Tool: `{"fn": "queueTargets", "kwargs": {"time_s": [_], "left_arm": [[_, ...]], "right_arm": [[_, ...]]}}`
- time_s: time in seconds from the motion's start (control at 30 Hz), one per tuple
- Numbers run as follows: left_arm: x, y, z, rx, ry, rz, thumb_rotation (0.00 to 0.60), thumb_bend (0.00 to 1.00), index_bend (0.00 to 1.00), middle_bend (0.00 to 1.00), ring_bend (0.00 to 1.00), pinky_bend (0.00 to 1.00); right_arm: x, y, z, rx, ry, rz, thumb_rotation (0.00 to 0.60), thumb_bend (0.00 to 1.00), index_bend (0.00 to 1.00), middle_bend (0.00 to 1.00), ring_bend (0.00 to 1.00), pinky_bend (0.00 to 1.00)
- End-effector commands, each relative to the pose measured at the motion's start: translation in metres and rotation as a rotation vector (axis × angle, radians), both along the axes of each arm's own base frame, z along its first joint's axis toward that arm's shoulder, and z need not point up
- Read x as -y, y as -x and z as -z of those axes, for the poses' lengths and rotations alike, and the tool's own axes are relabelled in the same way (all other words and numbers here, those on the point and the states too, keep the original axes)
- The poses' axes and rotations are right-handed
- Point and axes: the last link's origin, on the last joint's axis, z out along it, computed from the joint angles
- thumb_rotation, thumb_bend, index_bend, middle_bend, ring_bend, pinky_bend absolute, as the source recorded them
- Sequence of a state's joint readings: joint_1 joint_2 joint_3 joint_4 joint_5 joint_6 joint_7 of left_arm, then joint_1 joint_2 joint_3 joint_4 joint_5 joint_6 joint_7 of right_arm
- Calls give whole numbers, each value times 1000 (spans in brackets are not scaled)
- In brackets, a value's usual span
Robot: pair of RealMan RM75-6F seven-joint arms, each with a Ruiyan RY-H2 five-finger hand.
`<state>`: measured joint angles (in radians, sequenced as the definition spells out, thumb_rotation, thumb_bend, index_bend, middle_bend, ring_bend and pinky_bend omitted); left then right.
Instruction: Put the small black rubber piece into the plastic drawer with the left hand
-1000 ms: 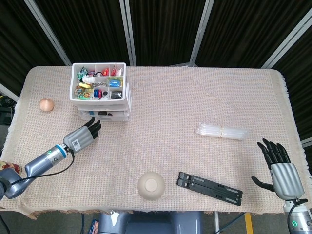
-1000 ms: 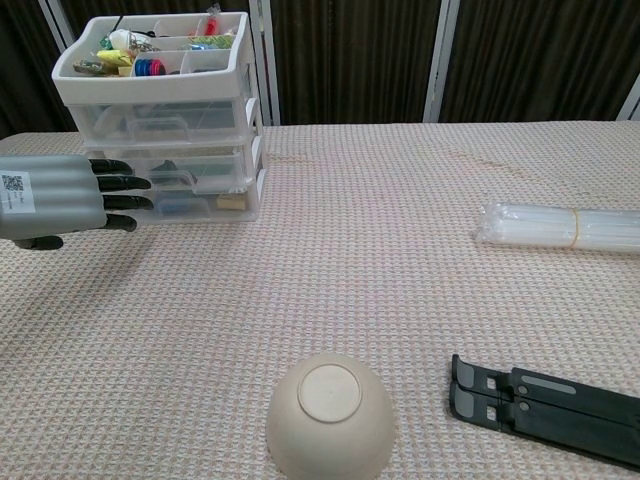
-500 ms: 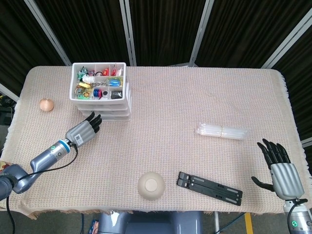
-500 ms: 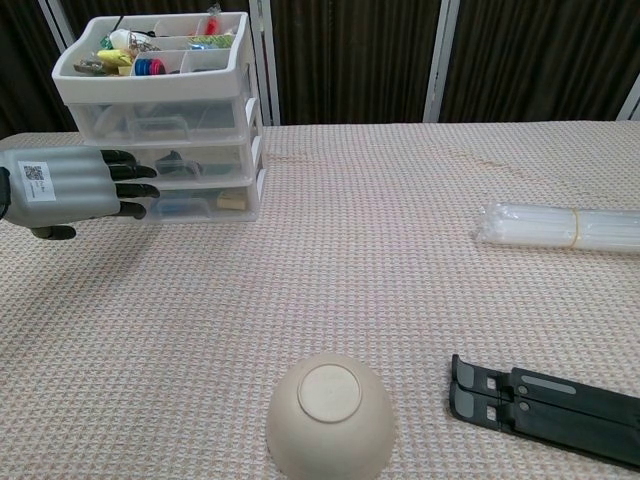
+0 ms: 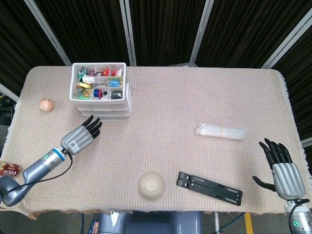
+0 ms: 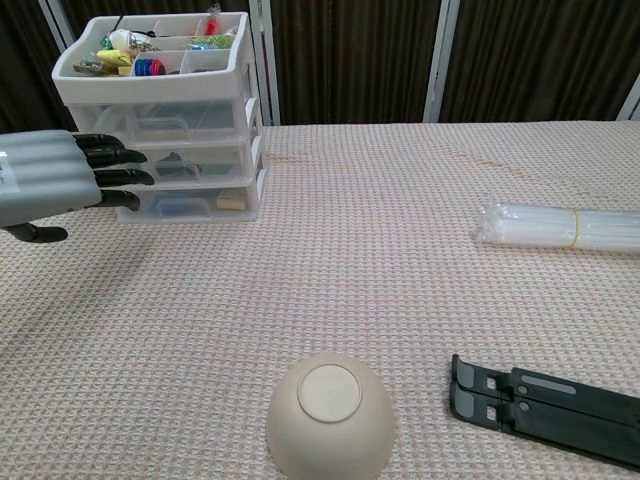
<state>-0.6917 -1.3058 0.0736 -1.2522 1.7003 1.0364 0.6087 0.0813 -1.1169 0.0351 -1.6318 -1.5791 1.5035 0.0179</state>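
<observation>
Two hands are visible: the left hand (image 5: 82,135), fingers extended and holding nothing, sits just in front of the plastic drawer (image 5: 105,110) unit, fingertips aimed at its drawer fronts, while the right hand (image 5: 281,168) rests spread and empty, well apart at the opposite corner. The small black rubber piece cannot be identified with certainty; a dark item inside the middle drawer may be it.

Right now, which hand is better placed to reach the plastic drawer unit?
Left. The left hand hovers open just in front of the plastic drawer unit, fingers pointing at it. The right hand sits open at the table's far opposite corner.
</observation>
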Motion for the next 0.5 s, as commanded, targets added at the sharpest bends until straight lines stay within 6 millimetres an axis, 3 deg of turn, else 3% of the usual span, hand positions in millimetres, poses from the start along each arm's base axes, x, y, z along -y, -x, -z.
{"fn": "queueTargets", "kwargs": {"time_s": [0.03, 0.27, 0.5], "left_arm": [[43, 6, -36, 247, -77, -82, 600, 251, 206, 76, 19, 83], [95, 23, -82, 627, -245, -364, 600, 115, 78, 0, 0, 2], [130, 32, -98, 726, -323, -491, 600, 49, 17, 0, 0, 0]], "right_arm": [[1, 0, 1, 1, 0, 1, 600, 63, 65, 0, 0, 0], [3, -1, 3, -6, 1, 5, 600, 64, 64, 0, 0, 0], [4, -1, 3, -14, 10, 8, 600, 63, 64, 0, 0, 0]]}}
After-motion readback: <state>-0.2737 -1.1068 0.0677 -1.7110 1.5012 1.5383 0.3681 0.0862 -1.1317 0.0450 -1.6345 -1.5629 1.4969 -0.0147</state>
